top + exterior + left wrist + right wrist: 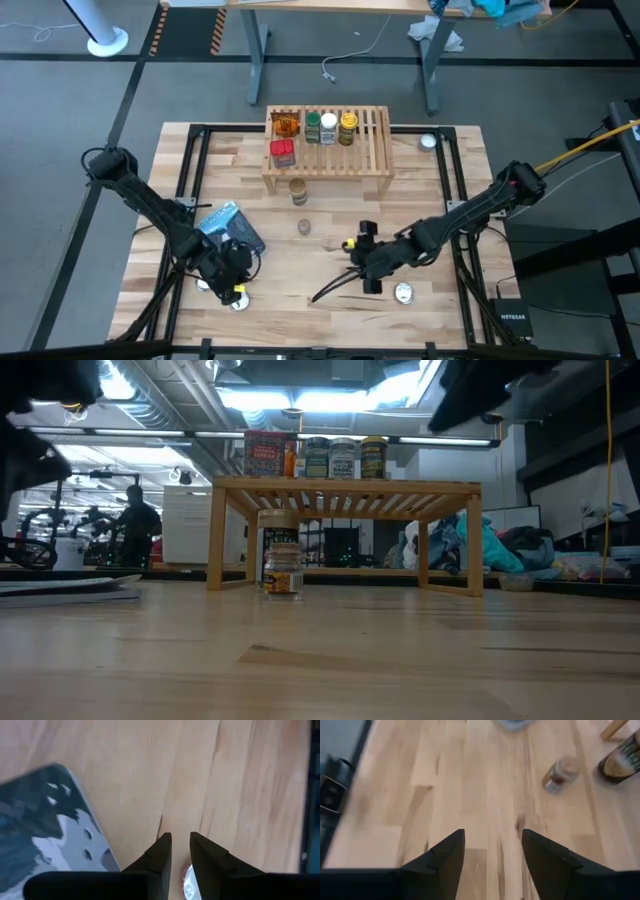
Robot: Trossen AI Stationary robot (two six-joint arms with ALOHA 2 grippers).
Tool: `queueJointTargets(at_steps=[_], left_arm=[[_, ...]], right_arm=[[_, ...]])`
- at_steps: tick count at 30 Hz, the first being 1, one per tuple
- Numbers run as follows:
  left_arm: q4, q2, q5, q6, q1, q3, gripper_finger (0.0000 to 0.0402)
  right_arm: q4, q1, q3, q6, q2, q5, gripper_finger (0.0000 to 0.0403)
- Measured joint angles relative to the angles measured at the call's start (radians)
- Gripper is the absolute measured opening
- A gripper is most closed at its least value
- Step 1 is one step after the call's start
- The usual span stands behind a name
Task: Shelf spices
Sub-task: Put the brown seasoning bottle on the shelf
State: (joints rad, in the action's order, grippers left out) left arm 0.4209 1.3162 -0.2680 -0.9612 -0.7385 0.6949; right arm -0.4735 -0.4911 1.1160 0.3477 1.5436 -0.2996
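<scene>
Five spices [316,128] on shelf [372,160]; two jars [298,191] before it.

table [420,200]: pale matt wood | shelf [370,150]: slatted wood | disc [404,293]: shiny metal

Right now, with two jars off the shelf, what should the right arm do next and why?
Probably reach the right end effector, open and empty, toward the small jar ahead of it; it and the tan-lidded jar stand off the shelf.

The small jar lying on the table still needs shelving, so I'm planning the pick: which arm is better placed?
Right. The right gripper is nearest the small jar, open and empty; the left gripper is farther.
</scene>
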Motion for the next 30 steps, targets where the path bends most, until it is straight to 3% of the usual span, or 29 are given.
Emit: queueJointTargets(at_steps=[8, 13, 17, 19, 22, 30], left_arm=[[-0.193, 0.239, -0.031, -0.001, -0.03, 0.0, 0.0037], [-0.257, 0.345, -0.269, -0.008, -0.033, 0.003, 0.0016], [-0.228, 0.366, -0.583, 0.001, -0.016, -0.004, 0.0002], [-0.212, 0.361, -0.653, -0.001, 0.003, 0.001, 0.0003], [-0.195, 0.364, -0.652, 0.004, 0.048, -0.01, 0.0002], [-0.26, 0.363, -0.668, 0.096, 0.138, -0.055, 0.0001]], right_arm=[[-0.009, 0.0, 0.0, 0.0, 0.136, -0.005, 0.0195], [-0.066, 0.0, -0.001, 0.0, 0.178, -0.123, 0.0195], [-0.102, 0.001, -0.001, -0.001, 0.184, -0.334, 0.0195], [-0.098, 0.009, -0.001, -0.007, 0.184, -0.415, 0.0194], [-0.062, 0.039, -0.008, -0.01, 0.184, -0.453, 0.0192], [0.255, 0.121, -0.152, -0.116, 0.185, -0.412, 0.0144]])
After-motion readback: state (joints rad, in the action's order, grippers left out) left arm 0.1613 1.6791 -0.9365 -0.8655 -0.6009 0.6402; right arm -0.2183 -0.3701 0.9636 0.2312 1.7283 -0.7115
